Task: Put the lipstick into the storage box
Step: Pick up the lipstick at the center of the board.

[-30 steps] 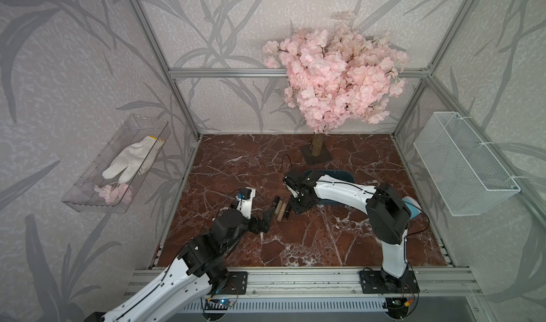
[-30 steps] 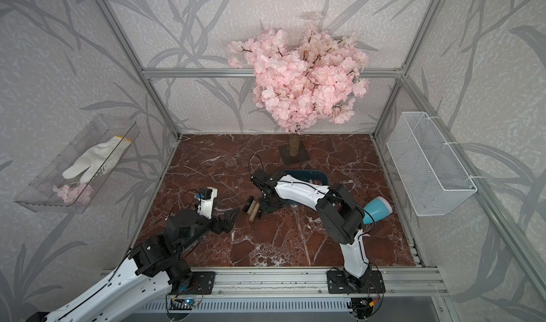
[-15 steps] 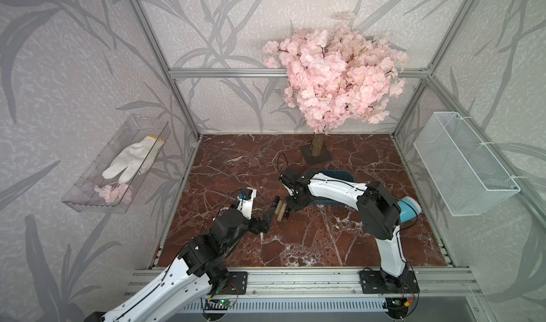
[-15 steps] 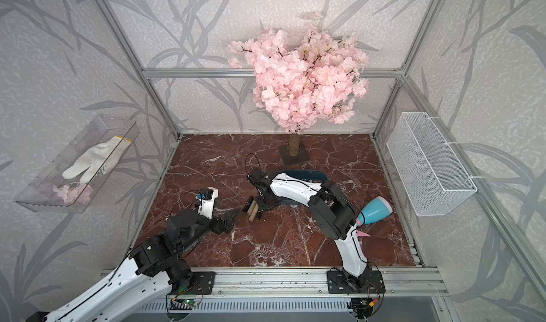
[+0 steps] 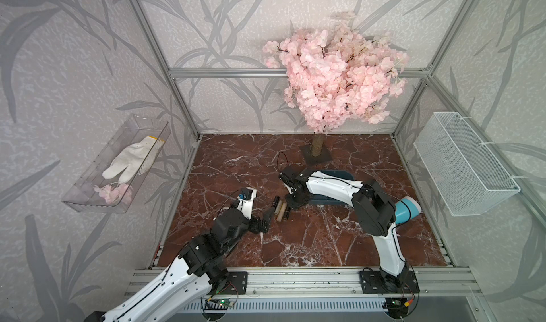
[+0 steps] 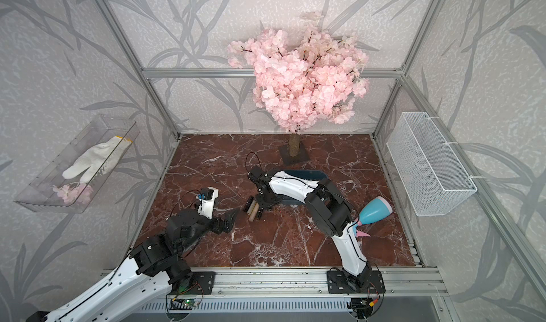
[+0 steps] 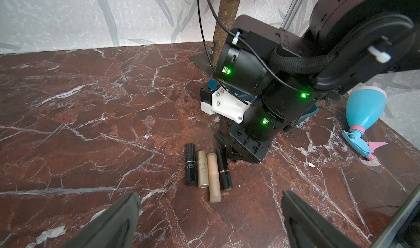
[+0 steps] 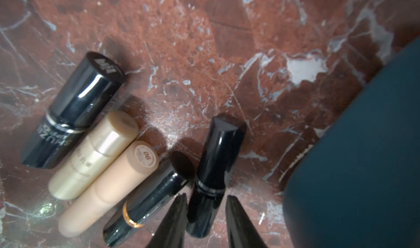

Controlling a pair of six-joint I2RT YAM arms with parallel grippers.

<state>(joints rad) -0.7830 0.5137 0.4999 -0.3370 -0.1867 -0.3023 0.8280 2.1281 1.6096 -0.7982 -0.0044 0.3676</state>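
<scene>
A red-brown marble desk [image 5: 325,240] floors a metal-framed cell papered with grey leaves. Nearest the front rail, well short of the storage box [image 5: 342,175], the left gripper [image 7: 210,195] hangs well above the desk, its fingers [image 7: 122,212] spread wide and holding nothing. Between it and the box a row of four tubes [image 7: 208,169] lies side by side on the desk: black, gold, beige, and black with a gold band. Just past them, close beside the box's near left corner but outside it, the right gripper [image 8: 205,198] straddles a black lipstick [image 8: 218,153] with narrow-set fingers [image 8: 175,217], not yet closed on it; whether the tube is clear of the desk cannot be told. A blue spray bottle [image 5: 406,209] lies off the box's right end. Behind the box stands a pink blossom tree [image 5: 334,72]. On the walls, well away from the box, hang a clear bin [image 5: 97,206] holding a white glove [image 5: 130,161], left, and a white wire basket [image 5: 461,170], right.
</scene>
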